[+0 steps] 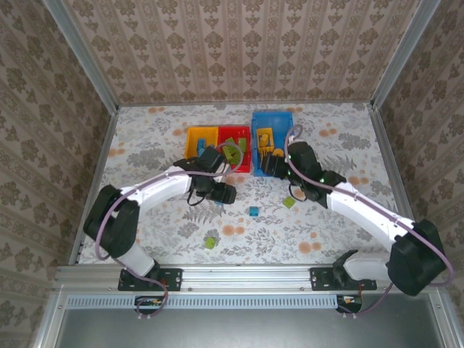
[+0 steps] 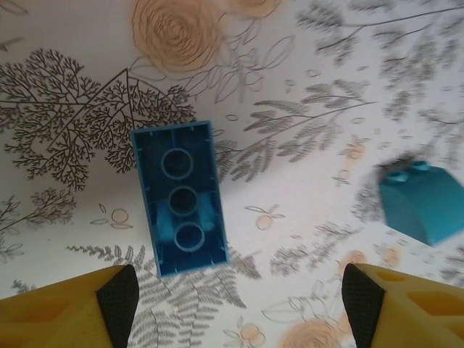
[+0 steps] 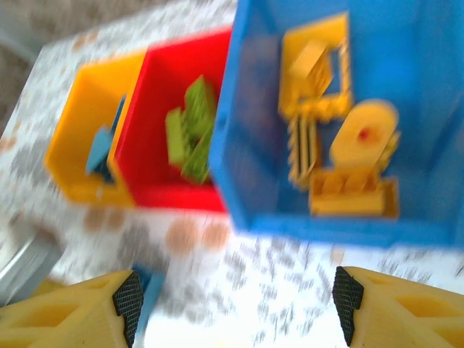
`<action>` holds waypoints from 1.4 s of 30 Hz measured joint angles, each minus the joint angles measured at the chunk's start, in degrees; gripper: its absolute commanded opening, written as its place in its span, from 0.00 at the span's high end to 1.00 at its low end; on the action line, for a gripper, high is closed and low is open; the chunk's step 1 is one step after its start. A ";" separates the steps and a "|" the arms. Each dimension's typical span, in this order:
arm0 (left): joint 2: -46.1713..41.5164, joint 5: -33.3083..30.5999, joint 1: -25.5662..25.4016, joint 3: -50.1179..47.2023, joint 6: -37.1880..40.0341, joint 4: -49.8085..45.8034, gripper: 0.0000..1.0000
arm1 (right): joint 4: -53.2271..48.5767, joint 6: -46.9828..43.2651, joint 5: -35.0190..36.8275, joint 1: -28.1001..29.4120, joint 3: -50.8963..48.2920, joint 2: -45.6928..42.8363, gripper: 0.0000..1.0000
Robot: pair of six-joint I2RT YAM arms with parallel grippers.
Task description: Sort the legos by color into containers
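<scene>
Our left end effector (image 2: 239, 297) hangs wide open and empty over the tabletop (image 2: 312, 174). An upturned blue brick (image 2: 181, 199) lies ahead of it, off centre toward one finger rather than between the two. If we close from here, we judge that finger would clip the brick's end and spin it away. A second blue brick (image 2: 424, 203) sits near enough to be nudged.

Our right end effector (image 3: 235, 301), also open and holding nothing, hovers before the blue bin (image 3: 326, 228) of yellow pieces (image 3: 341, 167). Beside it stand the red bin (image 3: 174, 194) with green legos (image 3: 192, 127) and the yellow bin (image 3: 76, 123) with blue legos (image 3: 101, 148). Because bin colour and brick colour disagree, we risk dropping blue into blue.
</scene>
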 measured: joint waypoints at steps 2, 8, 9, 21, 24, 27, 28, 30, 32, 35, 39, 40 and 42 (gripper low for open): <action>2.69 -1.09 0.00 0.66 -0.44 -0.11 0.24 | 0.66 -0.79 -3.98 1.05 -2.71 -2.14 0.24; 6.03 -4.26 0.00 1.29 -1.29 -0.31 0.29 | 3.19 -0.94 -11.10 2.58 -5.07 -4.33 0.24; 6.58 -4.59 0.00 1.66 -1.36 -0.24 0.32 | 3.54 -0.94 -11.65 2.58 -5.11 -4.33 0.24; 9.94 -9.25 -0.15 3.48 -1.38 -0.15 0.64 | 5.38 -0.72 -13.64 2.58 -5.14 -4.33 0.25; 7.02 -10.97 0.24 3.48 -1.51 -2.21 0.65 | 7.21 -0.81 -14.88 2.69 -5.14 -4.31 0.25; 1.84 -11.82 2.45 4.85 -1.55 -5.38 0.65 | 9.57 -1.51 -16.04 3.28 -5.14 -4.13 0.25; 0.42 -11.98 3.78 6.05 -1.53 -6.25 0.65 | 10.38 -1.90 -16.41 3.58 -5.05 -3.76 0.25; -1.11 -12.02 6.82 9.03 -1.53 -7.37 0.65 | 11.19 -2.27 -16.98 4.09 -4.20 -2.16 0.25; -1.07 -12.00 9.51 12.09 -1.51 -7.85 0.65 | 11.93 -2.45 -17.49 4.26 -3.17 -0.20 0.25; 1.60 -11.93 12.50 17.20 -1.49 -9.11 0.65 | 12.48 -2.45 -17.75 4.35 -1.66 2.43 0.25; 9.86 -11.91 14.67 26.32 -1.46 -11.56 0.65 | 12.87 -2.45 -17.90 4.35 0.26 4.72 0.25; 12.13 -11.98 15.13 28.46 -1.46 -11.98 0.65 | 12.94 -2.45 -17.90 4.35 0.72 5.07 0.25; 16.31 -12.24 16.04 32.28 -1.46 -13.25 0.64 | 13.33 -2.45 -17.92 4.35 1.14 5.38 0.25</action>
